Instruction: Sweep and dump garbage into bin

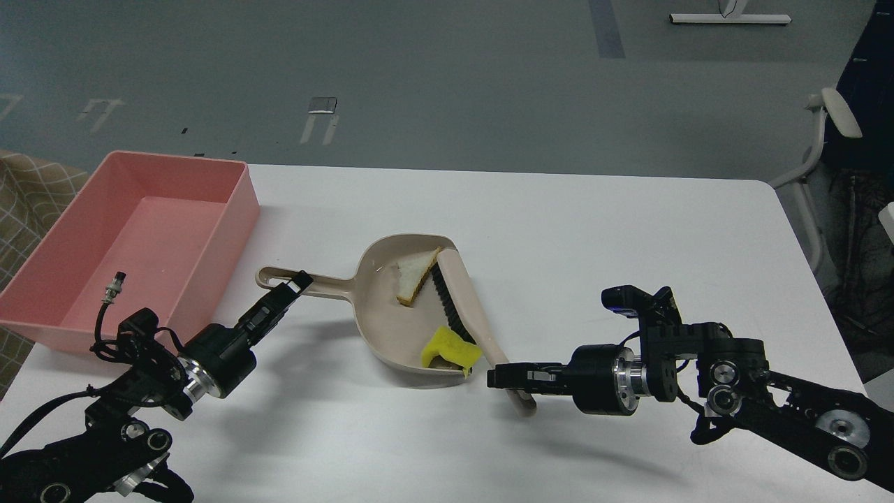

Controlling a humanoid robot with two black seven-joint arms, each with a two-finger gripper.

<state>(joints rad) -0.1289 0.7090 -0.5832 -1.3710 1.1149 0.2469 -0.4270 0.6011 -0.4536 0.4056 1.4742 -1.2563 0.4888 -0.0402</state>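
The white bread slice (412, 272) lies inside the beige dustpan (387, 318), near its back. The yellow sponge chunk (450, 348) sits on the pan's front lip. My right gripper (506, 379) is shut on the handle of the beige brush (466, 300), whose black bristles press against both pieces at the pan's mouth. My left gripper (293, 285) is shut on the dustpan's long handle. The pink bin (150, 237) stands at the far left of the table, holding nothing.
The white table (594, 237) ends at the right near an office chair (831, 140). A checked cloth (28, 202) lies left of the bin. Grey floor lies beyond the far edge.
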